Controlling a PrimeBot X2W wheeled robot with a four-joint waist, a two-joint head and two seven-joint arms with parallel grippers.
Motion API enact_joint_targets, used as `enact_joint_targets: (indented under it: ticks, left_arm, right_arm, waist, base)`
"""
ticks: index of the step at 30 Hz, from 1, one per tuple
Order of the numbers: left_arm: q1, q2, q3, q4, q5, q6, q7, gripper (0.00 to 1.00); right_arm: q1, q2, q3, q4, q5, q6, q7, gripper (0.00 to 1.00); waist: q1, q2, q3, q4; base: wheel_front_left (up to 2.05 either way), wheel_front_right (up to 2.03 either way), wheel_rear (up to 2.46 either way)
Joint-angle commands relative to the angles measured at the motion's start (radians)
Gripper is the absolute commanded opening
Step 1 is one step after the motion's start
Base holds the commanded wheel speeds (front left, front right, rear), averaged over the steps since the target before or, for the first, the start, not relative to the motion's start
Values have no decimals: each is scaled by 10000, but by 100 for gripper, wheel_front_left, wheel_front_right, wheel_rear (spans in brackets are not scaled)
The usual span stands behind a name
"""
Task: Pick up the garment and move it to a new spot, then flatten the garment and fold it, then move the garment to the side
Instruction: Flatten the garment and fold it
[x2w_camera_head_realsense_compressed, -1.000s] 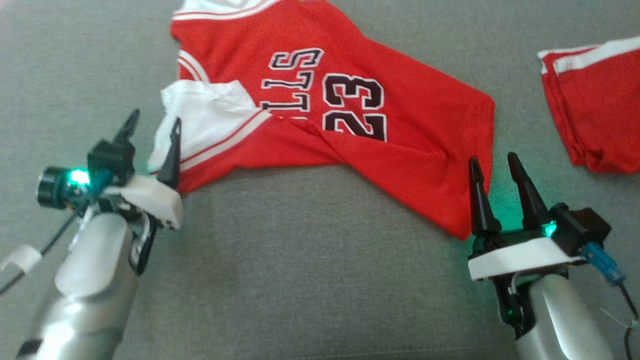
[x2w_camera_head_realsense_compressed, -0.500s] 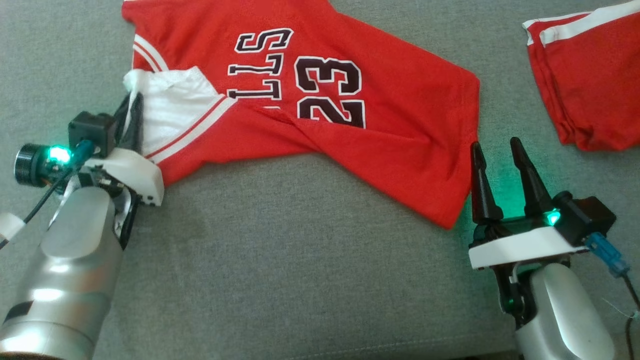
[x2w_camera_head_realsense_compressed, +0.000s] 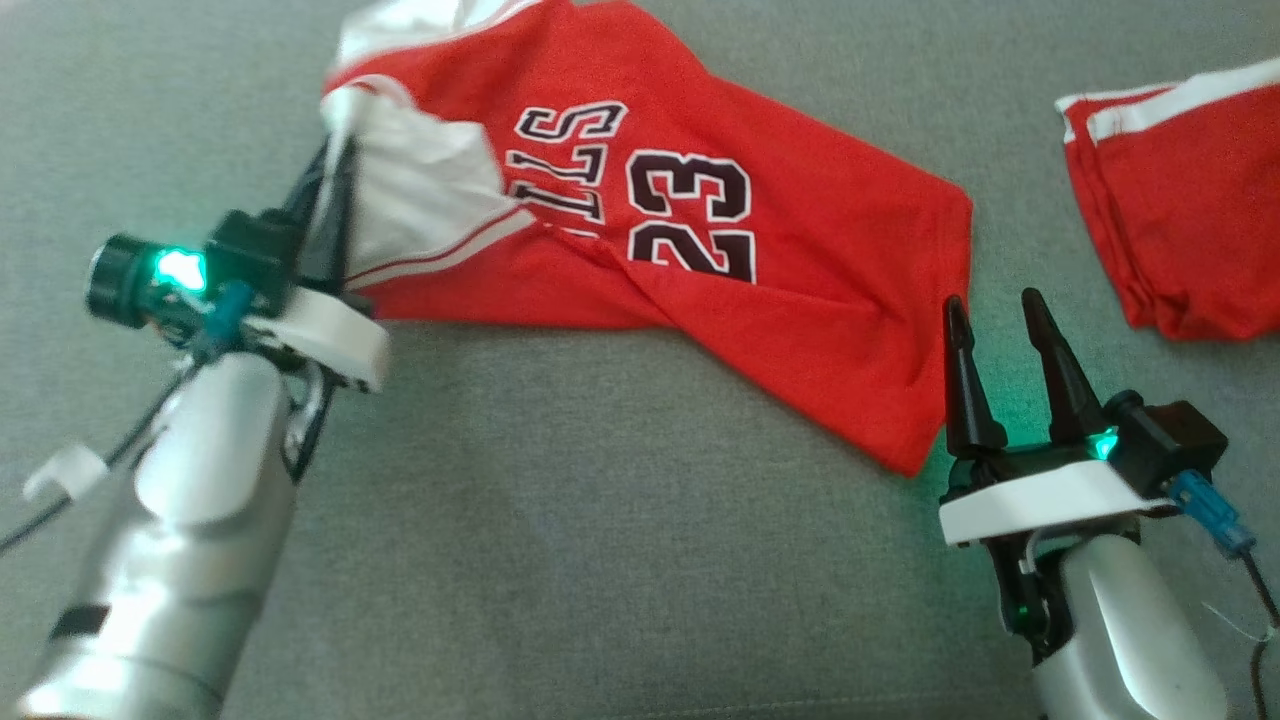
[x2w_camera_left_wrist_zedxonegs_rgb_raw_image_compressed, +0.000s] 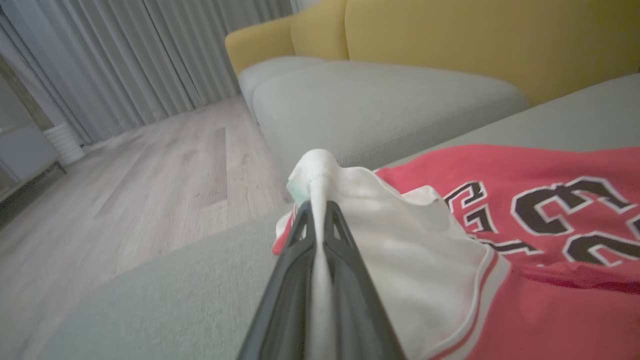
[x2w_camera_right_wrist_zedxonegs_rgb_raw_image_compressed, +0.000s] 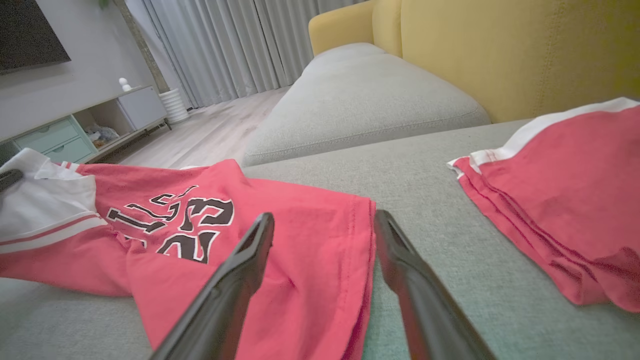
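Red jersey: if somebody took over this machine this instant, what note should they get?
Left gripper: shut on the white sleeve panel of the red jersey.
Right gripper: open, fingers straddling the jersey's hem edge, gripping nothing.
Jersey lies crumpled on the grey sofa cushion; red shorts lie apart, further right.
Done: one grip taken.
Left: grip the hem, lift, move, flatten, fold, set aside.
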Motion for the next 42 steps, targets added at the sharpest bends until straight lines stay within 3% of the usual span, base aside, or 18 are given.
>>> enact_joint_targets:
  ticks: [1, 5, 10, 11, 12, 13, 18, 21, 32, 37, 42]
  left_arm:
    - [241, 460, 217, -682, 156, 109, -116, 0]
    - [1209, 680, -270, -1969, 721, 5, -118, 0]
    - [2323, 1156, -1555, -3195, 1911, -231, -118, 0]
    - [2550, 1253, -1879, -3301, 2162, -287, -119, 7]
    - [2769, 1344, -2182, -3314, 2379, -344, -119, 47]
    - [2982, 1408, -2439, -3218, 2530, -401, -118, 100]
    - [3521, 1422, -2973, -2848, 2641, -544, -105, 100]
    - [3590, 1304, -2698, -2807, 2300, -304, -109, 100]
    - [4523, 4, 840, -4693, -1100, 872, -118, 100]
    - [5441, -646, 1707, -5185, -1565, 850, -119, 100]
    - [5429, -700, 1930, -5210, -1242, 537, -119, 100]
  right_arm:
    - [-7, -24, 212, -219, 46, -9, -95, 100]
    - [106, -24, 178, -134, 83, -9, -95, 100]
    - [216, -24, 175, -20, 96, -9, -95, 100]
    - [244, -24, 170, 8, 105, -9, -95, 100]
    - [273, -24, 169, 38, 117, -9, -95, 100]
    - [306, -24, 165, 70, 131, -9, -95, 100]
    - [412, -24, 188, 155, 157, -9, -95, 100]
    - [445, -24, 195, 186, 147, -9, -95, 100]
    - [642, -24, 378, 73, 195, -9, -95, 100]
    - [739, -24, 462, 24, 245, -9, -95, 100]
    - [686, -24, 590, -38, 195, -9, -95, 100]
  waist:
    - [1, 0, -301, 192]
    - [1, 0, -648, 443]
    - [1, 0, -1011, 725]
    - [1, 0, -1083, 770]
    - [1, 0, -1154, 814]
    - [1, 0, -1230, 862]
    - [1, 0, -1459, 1023]
    - [1, 0, -1574, 1143]
    - [1, 0, -2092, 1354]
    - [1, 0, -2165, 1306]
    - [1, 0, -1895, 1113]
  base:
    - [0, 0, 0]
    - [0, 0, 0]
    - [0, 0, 0]
    - [0, 0, 0]
    - [0, 0, 0]
    - [0, 0, 0]
    - [0, 0, 0]
    - [0, 0, 0]
    - [0, 0, 0]
    - [0, 0, 0]
    - [0, 0, 0]
